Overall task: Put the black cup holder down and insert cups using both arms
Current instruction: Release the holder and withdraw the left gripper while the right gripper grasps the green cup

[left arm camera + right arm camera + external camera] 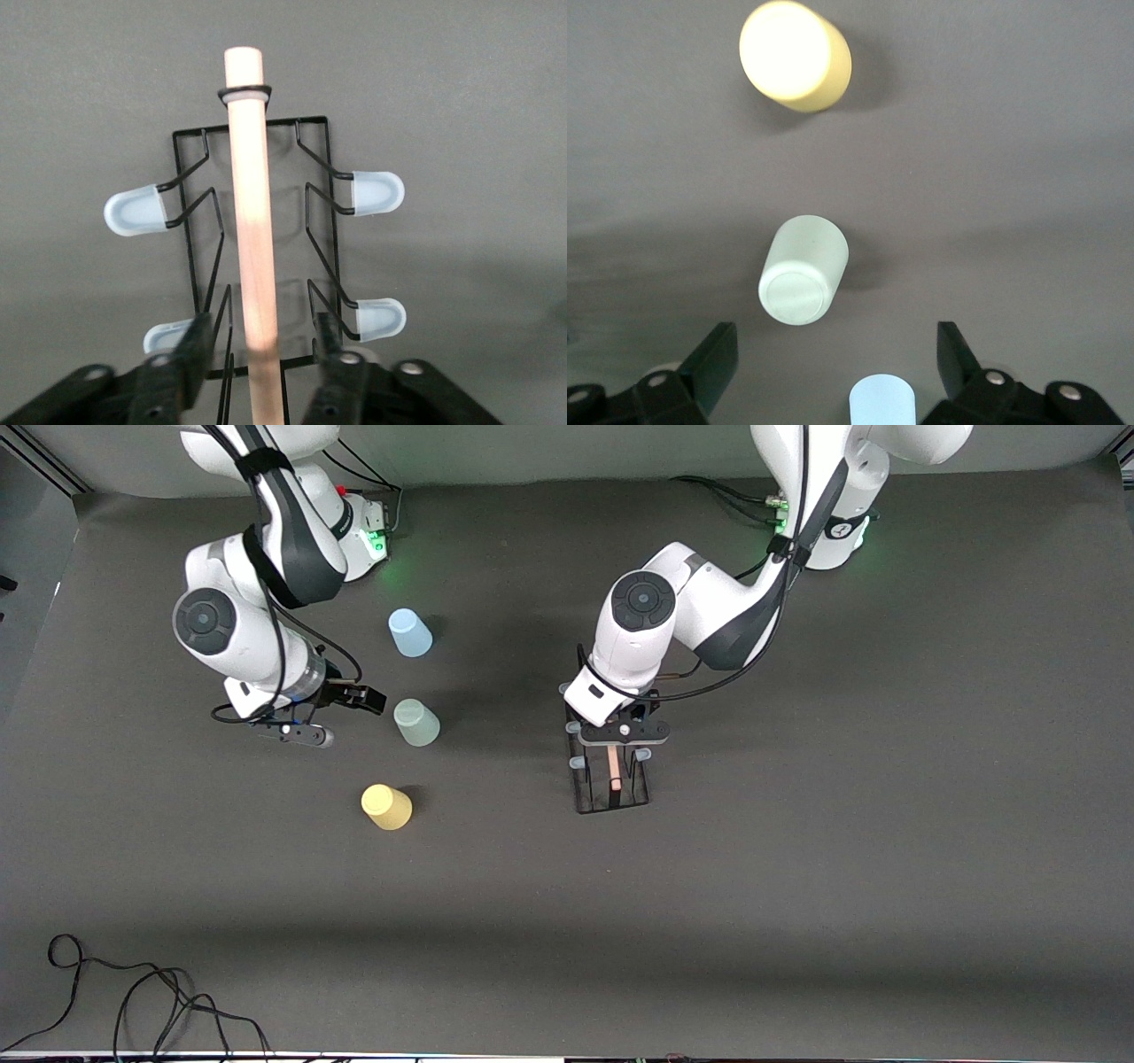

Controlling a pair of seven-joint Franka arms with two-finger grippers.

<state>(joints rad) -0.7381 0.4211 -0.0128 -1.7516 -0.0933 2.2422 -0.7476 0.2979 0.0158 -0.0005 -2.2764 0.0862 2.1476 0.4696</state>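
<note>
The black cup holder [611, 779] stands on the dark mat near the table's middle, its wooden rod [252, 221] along the top and pale capped pegs [376, 192] sticking out on both sides. My left gripper [620, 744] hangs over the holder's end toward the bases. It is open, its fingers [190, 350] either side of the rod without touching it. Three cups stand toward the right arm's end: light blue [410, 633], grey-green [416, 722] and yellow [386, 807]. My right gripper [359, 695] is open and empty beside the grey-green cup [803, 270].
Loose black cables [133, 1001] lie at the table's edge nearest the front camera, toward the right arm's end. More cables [735, 500] run by the left arm's base. Bare mat [842, 824] stretches toward the left arm's end.
</note>
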